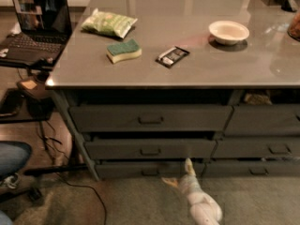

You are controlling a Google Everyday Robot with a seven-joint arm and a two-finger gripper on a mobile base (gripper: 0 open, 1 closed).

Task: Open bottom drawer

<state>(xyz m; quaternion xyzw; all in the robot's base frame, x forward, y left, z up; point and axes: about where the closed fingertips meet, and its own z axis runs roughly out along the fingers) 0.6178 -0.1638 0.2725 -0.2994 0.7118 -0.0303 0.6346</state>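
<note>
**Hovering low at the bottom drawer, fingers spread**

We find the gripper [177, 171] down near the floor [131, 200], at the foot of the left drawer stack. Its white arm [204, 205] runs in from the lower right. Its two fingers [189, 165] are spread wide in a V, one pointing up and the other out to the left, and they grip nothing.

The bottom drawer [117, 169], the slimmest front of its three, sits lowest in the stack, right above the floor, and it looks closed. Its small loop handle [150, 172] is at centre, and we see the gripper just to the right of it. The upper fingertip overlaps the drawer's right end; whether it touches the metal, we cannot tell.

Above it are the middle drawer [150, 149] and the top drawer [150, 117]. On the grey counter [187, 27] we spot a green bag [108, 22], a sponge [123, 50], a dark packet [172, 56] and a white bowl [228, 32], the bowl well apart from the rest. A laptop [35, 27] stands open off to the left.
</note>
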